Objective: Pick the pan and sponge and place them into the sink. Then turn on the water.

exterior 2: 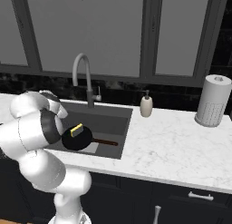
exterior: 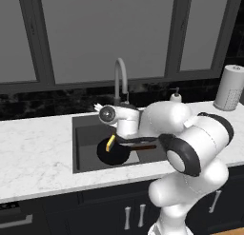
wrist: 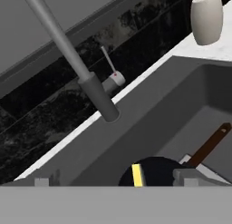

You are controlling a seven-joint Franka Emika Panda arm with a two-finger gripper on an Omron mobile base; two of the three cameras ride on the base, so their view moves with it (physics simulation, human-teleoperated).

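While the gripper [wrist: 116, 181] hangs above the sink [wrist: 149, 114] with its jaws spread wide and nothing between them, the two finger tips [wrist: 41, 182] show as small grey stubs along the lower edge of the hand view. Between those tips, and lower in the basin, lies the pan [wrist: 156, 172], round and black, with its reddish-brown handle [wrist: 209, 146] running off past the right-hand tip toward the far wall of the sink. On the pan, between the two tips and a little nearer the right one, the sponge [wrist: 137, 175] shows as a narrow yellow strip.

Beyond the fingers, further into the hand view, stands the faucet [wrist: 72, 60], its grey stem rising slantwise and its thick dark spout head hanging over the back edge of the basin. Just beside that head sits a small lever with a red dot [wrist: 112, 75]. No blue stream shows from the spout. Well off from the right-hand tip, at the far corner of that view, a cream soap dispenser [wrist: 207, 17] stands on the white marble counter [wrist: 199, 44].

From the left base view the white hand is over the sink, close above the pan [exterior: 112, 153], where the sponge [exterior: 110, 143] lies tilted across the rim. From the right base view the arm hides the hand; the pan [exterior 2: 77, 139] rests on the sink floor with the sponge [exterior 2: 76, 129] atop it.
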